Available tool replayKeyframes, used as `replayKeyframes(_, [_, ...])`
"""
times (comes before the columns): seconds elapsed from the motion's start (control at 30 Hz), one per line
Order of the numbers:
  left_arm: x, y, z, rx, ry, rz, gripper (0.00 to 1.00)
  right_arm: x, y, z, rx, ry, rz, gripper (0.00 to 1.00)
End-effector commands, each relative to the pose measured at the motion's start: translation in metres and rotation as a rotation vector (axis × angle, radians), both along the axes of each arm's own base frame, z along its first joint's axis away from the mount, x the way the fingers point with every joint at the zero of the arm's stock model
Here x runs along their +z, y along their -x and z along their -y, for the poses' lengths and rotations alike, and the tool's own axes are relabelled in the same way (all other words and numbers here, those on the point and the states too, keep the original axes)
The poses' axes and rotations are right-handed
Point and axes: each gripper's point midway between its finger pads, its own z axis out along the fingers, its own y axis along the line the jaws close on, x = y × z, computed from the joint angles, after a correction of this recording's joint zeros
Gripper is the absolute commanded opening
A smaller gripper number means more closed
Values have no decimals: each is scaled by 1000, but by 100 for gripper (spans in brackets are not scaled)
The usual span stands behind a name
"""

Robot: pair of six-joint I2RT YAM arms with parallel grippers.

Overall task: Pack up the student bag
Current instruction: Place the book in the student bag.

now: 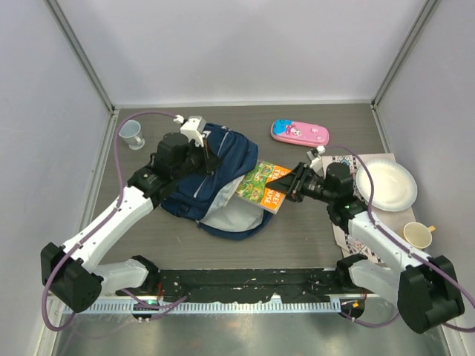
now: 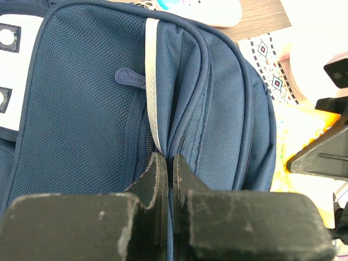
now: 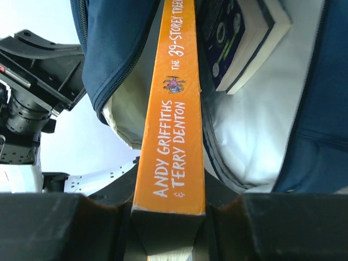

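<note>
Student bag: navy, lying mid-table left of centre, its mouth open toward the right arm; pale lining showing
Left gripper: clenched on a fold of the bag's navy fabric beside the white stripe, well in from the bag's far edge
Right gripper: grasping a book by its orange spine; the spine reads "Andy Griffiths & Terry Denton"
Book position: far end at the bag's opening, over the lining; near end outside, in the fingers
Inside the bag: a second book lies against the lining
Table: pink pencil case beyond the bag; white plate on the right; clear cup far left
</note>
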Motion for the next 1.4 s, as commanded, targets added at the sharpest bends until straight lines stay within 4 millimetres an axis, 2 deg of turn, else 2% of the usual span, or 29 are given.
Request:
replayKeyframes(0.0, [83,-4,10,-22,195,222,0,45,-1,-30,78,-109,172,1])
replayKeyframes(0.03, [82,-4,11,-25,196,219,0,52,-6,-36,68,-117,198,1])
replayKeyframes(0.1, [82,-3,11,-28,200,218,0,44,-7,-55,94,-100,197,1])
replayKeyframes(0.13, [85,-2,11,-31,207,222,0,53,-13,-61,76,-106,234,1])
replayKeyframes(0.17, [83,-1,11,-29,207,219,0,43,-18,-70,72,-89,223,1])
replayKeyframes(0.23, [84,1,10,-29,213,217,0,43,-25,-81,34,-97,246,1])
replayKeyframes(0.33, [84,3,9,-27,218,214,0,31,-35,-88,-30,-91,268,1])
replayKeyframes(0.4, [86,5,6,-22,217,220,0,22,-51,-87,-123,-77,253,1])
replayKeyframes(0.5, [85,5,2,-10,201,225,0,20,-62,-92,-201,-86,234,1])
replayKeyframes(0.63, [87,6,2,-8,204,225,0,2,-83,-107,-241,-74,158,1])
replayKeyframes(0.73, [84,5,3,-12,200,214,0,-1,-88,-124,-233,-103,116,5])
replayKeyframes(0.8, [82,5,4,-14,200,210,0,-29,-91,-129,-259,-7,63,12])
replayKeyframes(0.83, [81,5,4,-13,201,209,0,-36,-94,-125,-296,17,56,14])
replayKeyframes(0.9, [81,4,3,-9,201,207,0,-48,-91,-125,-288,43,35,24])
replayKeyframes(1.0, [81,4,4,-12,203,208,0,-72,-86,-125,-258,141,-14,32])
replayKeyframes(1.03, [80,4,4,-11,201,207,0,-78,-78,-127,-214,164,-25,42])
replayKeyframes(1.07, [79,3,5,-12,200,204,0,-85,-74,-126,-204,184,-39,45])
replayKeyframes(1.17, [77,3,6,-18,198,198,0,-109,-59,-120,-155,234,-84,52])
replayKeyframes(1.23, [76,3,7,-20,199,195,0,-118,-50,-118,-129,251,-99,59])
replayKeyframes(1.37, [72,3,7,-21,197,185,0,-127,-38,-111,-88,306,-111,63])
